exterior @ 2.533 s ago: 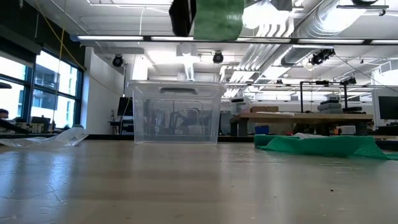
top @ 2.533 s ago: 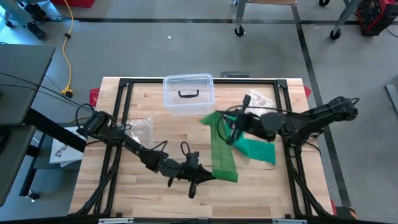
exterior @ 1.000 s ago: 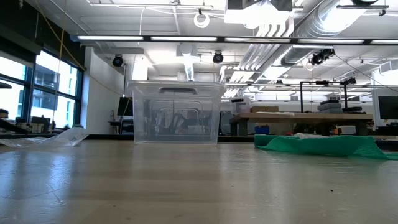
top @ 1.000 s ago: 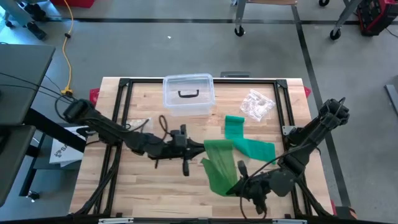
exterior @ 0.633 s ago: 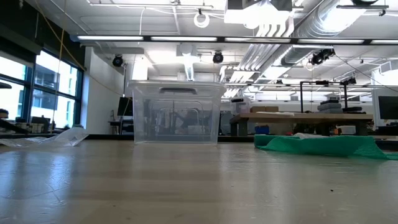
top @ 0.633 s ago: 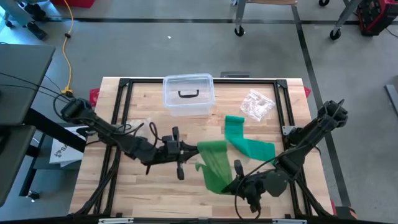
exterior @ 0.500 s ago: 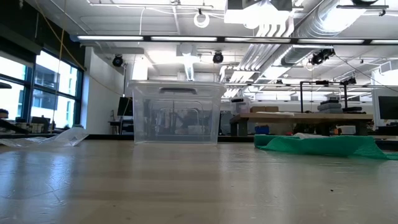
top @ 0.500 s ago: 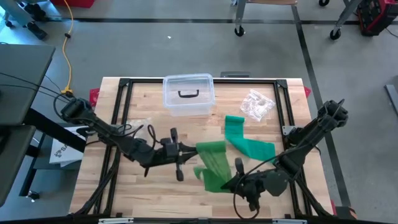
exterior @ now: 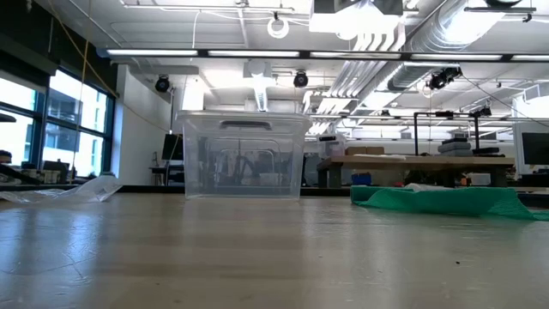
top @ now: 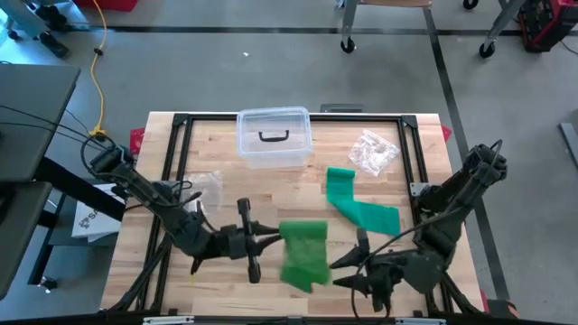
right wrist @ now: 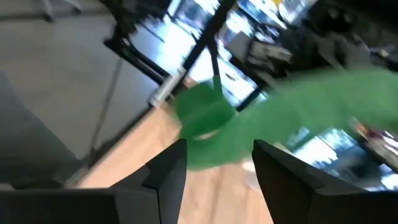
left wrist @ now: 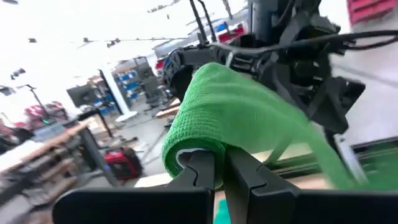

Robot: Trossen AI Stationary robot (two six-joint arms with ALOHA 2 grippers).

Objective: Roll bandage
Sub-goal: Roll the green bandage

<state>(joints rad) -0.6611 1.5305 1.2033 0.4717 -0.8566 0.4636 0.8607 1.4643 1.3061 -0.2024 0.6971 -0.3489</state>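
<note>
Above the table's near edge, the green bandage [top: 304,254] is hanging in the air, its rolled part lying across the tips of the left gripper [top: 274,236], whose fingers are pressed shut on it. The roll's long axis is running roughly left to right; a loose tail is trailing down. The fabric looks crinkled and stretchy. The right gripper [top: 345,272] is waiting just beside it, fingers spread and holding nothing. Farther back, a second green strip [top: 359,206] is lying flat; a clear lidded box [top: 274,136] and a crumpled plastic wrapper [top: 373,151] are sitting near the far edge.
</note>
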